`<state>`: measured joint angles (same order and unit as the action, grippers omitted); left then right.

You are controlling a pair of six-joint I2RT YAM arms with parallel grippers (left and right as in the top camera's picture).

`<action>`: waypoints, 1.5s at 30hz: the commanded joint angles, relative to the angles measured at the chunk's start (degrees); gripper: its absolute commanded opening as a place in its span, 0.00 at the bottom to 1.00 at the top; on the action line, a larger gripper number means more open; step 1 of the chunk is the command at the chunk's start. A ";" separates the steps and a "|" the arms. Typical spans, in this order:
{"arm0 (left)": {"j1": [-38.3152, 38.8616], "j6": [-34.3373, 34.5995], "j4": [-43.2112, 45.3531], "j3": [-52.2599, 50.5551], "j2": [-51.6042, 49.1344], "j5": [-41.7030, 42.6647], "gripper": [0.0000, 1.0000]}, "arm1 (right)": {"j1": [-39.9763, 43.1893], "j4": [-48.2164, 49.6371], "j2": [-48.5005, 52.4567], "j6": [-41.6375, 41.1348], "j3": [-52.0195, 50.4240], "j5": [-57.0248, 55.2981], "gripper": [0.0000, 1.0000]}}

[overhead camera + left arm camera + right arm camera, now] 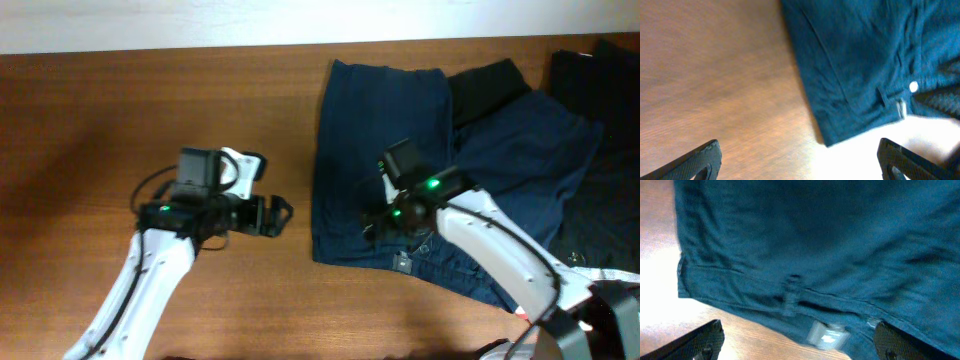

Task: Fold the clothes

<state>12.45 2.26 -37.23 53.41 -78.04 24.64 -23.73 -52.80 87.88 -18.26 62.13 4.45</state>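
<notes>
Navy-blue shorts [400,140] lie spread on the wooden table at centre right, waistband toward the front edge. A black garment [485,85] lies partly underneath near the back. My right gripper [378,222] is open and empty, low over the waistband; the right wrist view shows the belt loop and a white label [827,332] between the fingers [800,342]. My left gripper [283,212] is open and empty over bare wood, left of the shorts. The left wrist view shows the shorts' corner [830,137] and a waistband button [913,86] ahead of its fingers [800,162].
More dark fabric [600,150] is piled at the right edge of the table. A white wall strip [200,20] runs along the table's back edge. Bare wooden tabletop [120,110] lies to the left of the shorts.
</notes>
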 commanded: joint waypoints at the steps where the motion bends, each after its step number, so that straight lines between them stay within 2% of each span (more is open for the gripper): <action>1: 5.66 5.25 -0.31 0.57 -6.25 1.73 0.99 | 5.18 -4.44 -1.66 -0.17 2.73 -3.23 0.99; 4: 9.44 11.91 -0.26 0.57 -12.46 2.84 0.99 | 9.03 -6.75 -1.66 -0.20 2.73 -3.26 0.99; 6: 12.31 19.63 -0.09 0.57 -18.60 3.23 0.99 | 11.65 -7.93 -1.66 -0.22 2.73 -3.23 0.99; 8: 13.62 22.36 1.03 0.57 -22.03 3.48 0.98 | 12.76 -8.33 -1.66 -0.20 2.73 -3.26 0.99; 9: 14.14 22.38 2.14 0.57 -23.58 3.89 0.90 | 13.20 -8.44 -1.66 -0.20 2.73 -3.26 0.99; 10: 14.40 22.38 3.21 0.57 -24.46 4.96 0.77 | 13.38 -8.52 -1.66 -0.20 2.73 -3.32 0.99; 12: 14.45 22.36 5.62 0.59 -25.16 6.54 0.39 | 13.35 -8.52 -1.66 -0.22 2.73 -3.91 0.99; 14: 14.40 22.38 6.62 0.59 -25.14 6.47 0.25 | 13.35 -8.50 -1.66 -0.24 2.73 -4.13 0.99; 17: 14.40 22.38 6.75 0.59 -25.14 6.47 0.20 | 13.35 -8.55 -1.66 -0.24 2.73 -6.25 0.99; 19: 14.40 22.36 6.75 0.59 -25.14 6.43 0.00 | 13.35 -8.68 -1.66 -0.26 2.73 -7.67 0.99; 21: 13.97 22.32 6.29 0.61 -25.11 4.17 0.01 | 13.38 -9.16 -1.66 -0.26 2.73 -8.81 0.99; 23: 11.82 21.66 2.97 1.57 -25.09 -3.08 0.01 | 13.38 -9.99 -1.66 -0.26 2.73 -10.38 0.99; 24: 7.19 19.63 -3.17 4.81 -25.07 -12.31 0.01 | 13.44 -10.78 -1.66 -0.26 2.73 -12.17 0.99; 26: -1.77 17.11 -10.84 12.11 -25.09 -20.00 0.00 | 14.47 -11.13 -1.66 -0.26 2.73 -12.63 0.99; 28: -10.67 16.09 -13.49 20.44 -25.09 -21.03 0.00 | 15.54 -11.15 -1.66 -0.26 2.73 -12.41 0.99; 30: -18.03 16.09 -11.10 29.16 -25.14 -20.28 0.00 | 16.20 -11.15 -1.66 -0.26 2.73 -11.96 0.99; 32: -21.44 16.09 -8.50 33.83 -25.14 -18.67 0.28 | 16.26 -11.10 -1.66 -0.24 2.73 -11.45 0.99; 34: -24.02 16.06 -8.52 36.87 -25.14 -17.35 0.79 | 16.26 -11.06 -1.66 -0.24 2.73 -10.36 0.99; 35: -24.70 16.06 -10.40 36.92 -25.14 -16.00 0.99 | 16.26 -11.06 -1.66 -0.24 2.73 -10.03 0.99; 37: -24.50 16.09 -16.39 36.48 -25.20 -15.08 0.99 | 16.26 -11.10 -1.66 -0.24 2.73 -10.01 0.99; 41: -21.24 16.09 -34.05 34.40 -25.24 -14.75 0.99 | 16.26 -11.10 -1.64 -0.04 2.71 -5.90 0.99; 43: -18.75 16.09 -36.76 31.28 -25.24 -13.81 0.99 | 16.26 -11.08 -1.64 -0.15 2.71 -2.51 0.99; 45: -15.50 16.11 -35.87 25.99 -25.24 -10.27 0.98 | 16.26 -10.93 -1.64 -2.62 2.71 -0.96 0.99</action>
<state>-6.85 19.03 -73.67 85.38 -103.42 9.74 -7.86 -63.86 87.05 -18.28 63.96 -0.34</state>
